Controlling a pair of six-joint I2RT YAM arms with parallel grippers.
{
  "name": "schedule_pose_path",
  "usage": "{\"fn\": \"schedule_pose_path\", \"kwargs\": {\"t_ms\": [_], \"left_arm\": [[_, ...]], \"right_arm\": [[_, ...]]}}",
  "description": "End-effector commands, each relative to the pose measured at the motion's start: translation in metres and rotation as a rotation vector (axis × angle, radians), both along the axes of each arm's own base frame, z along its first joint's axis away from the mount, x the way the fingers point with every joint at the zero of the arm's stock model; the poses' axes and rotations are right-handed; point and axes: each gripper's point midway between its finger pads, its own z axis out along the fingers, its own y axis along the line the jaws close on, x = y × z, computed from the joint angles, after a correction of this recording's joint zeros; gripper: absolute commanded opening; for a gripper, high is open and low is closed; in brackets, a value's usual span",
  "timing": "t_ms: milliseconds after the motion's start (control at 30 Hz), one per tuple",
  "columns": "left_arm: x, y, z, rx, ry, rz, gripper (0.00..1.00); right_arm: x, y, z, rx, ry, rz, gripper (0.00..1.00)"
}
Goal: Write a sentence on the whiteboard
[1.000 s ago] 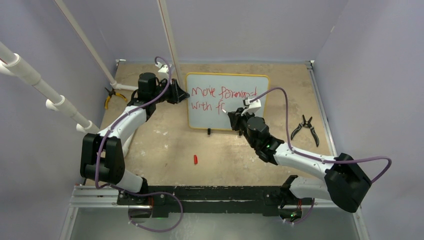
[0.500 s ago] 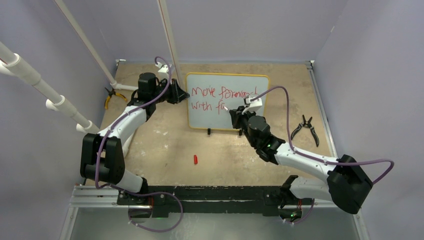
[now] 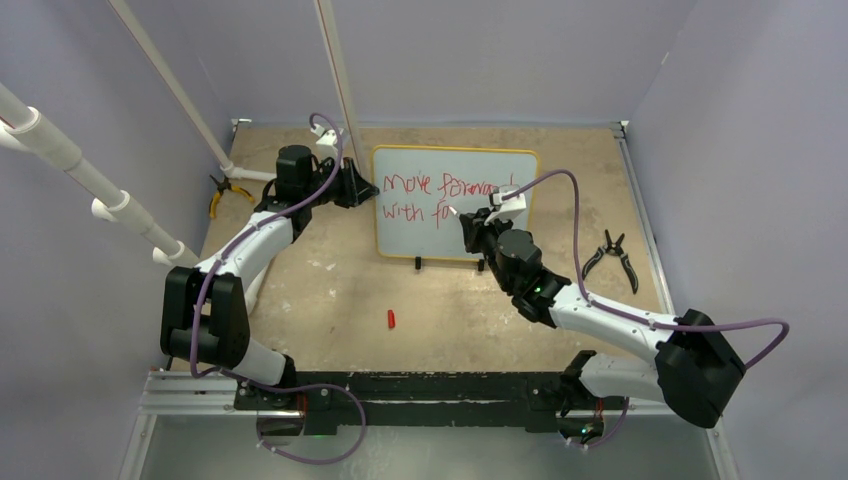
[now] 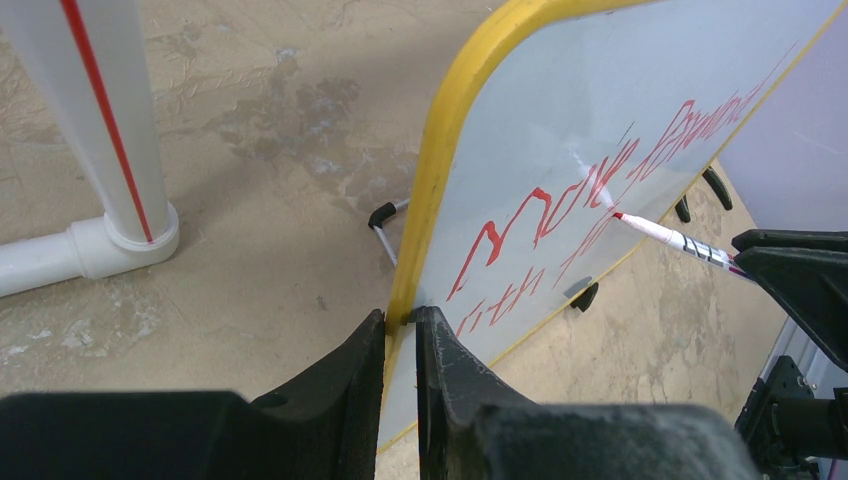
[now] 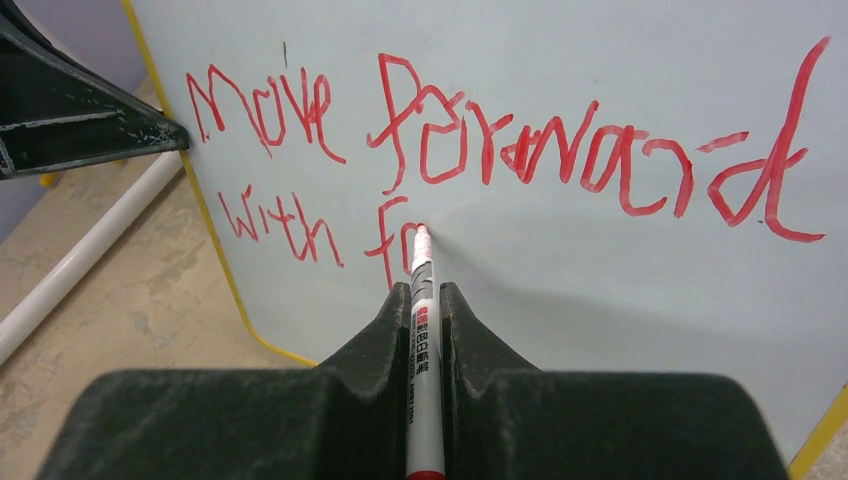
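Note:
The whiteboard point(image 3: 455, 240) with its yellow frame point(image 4: 445, 160) stands upright on black feet at the back middle of the table. The sentence point(image 5: 500, 150) in red reads "Move forward" on the top line and "with fa" point(image 5: 300, 232) below. My left gripper point(image 4: 400, 320) is shut on the board's left edge. My right gripper point(image 5: 424, 292) is shut on a white marker point(image 5: 421, 330) with a red tip. The tip touches the board at the end of the second line point(image 3: 452, 212).
A red marker cap point(image 3: 392, 319) lies on the table in front of the board. Black pliers point(image 3: 612, 256) lie at the right, yellow-handled pliers point(image 3: 218, 195) at the left. A white pipe stand point(image 4: 105, 150) rises left of the board.
The second line has grown from "with f" to "with fa". My right gripper and the marker have shifted slightly right and up along the board. The left arm has not moved.

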Motion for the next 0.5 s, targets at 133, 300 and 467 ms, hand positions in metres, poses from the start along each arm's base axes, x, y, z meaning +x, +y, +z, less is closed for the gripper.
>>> {"fn": "schedule_pose_path", "kwargs": {"t_ms": [133, 300, 467], "left_arm": [[-0.008, -0.012, 0.0, 0.0, 0.003, -0.051, 0.14], [-0.008, -0.012, 0.001, 0.0, 0.001, -0.049, 0.14], [-0.008, -0.012, 0.002, -0.001, -0.001, -0.048, 0.14]], "right_arm": [[0.004, -0.008, 0.013, 0.041, -0.026, -0.049, 0.0], [0.001, -0.007, 0.001, 0.037, 0.006, -0.035, 0.0], [-0.003, -0.004, -0.011, 0.036, 0.04, -0.013, 0.0]]}}
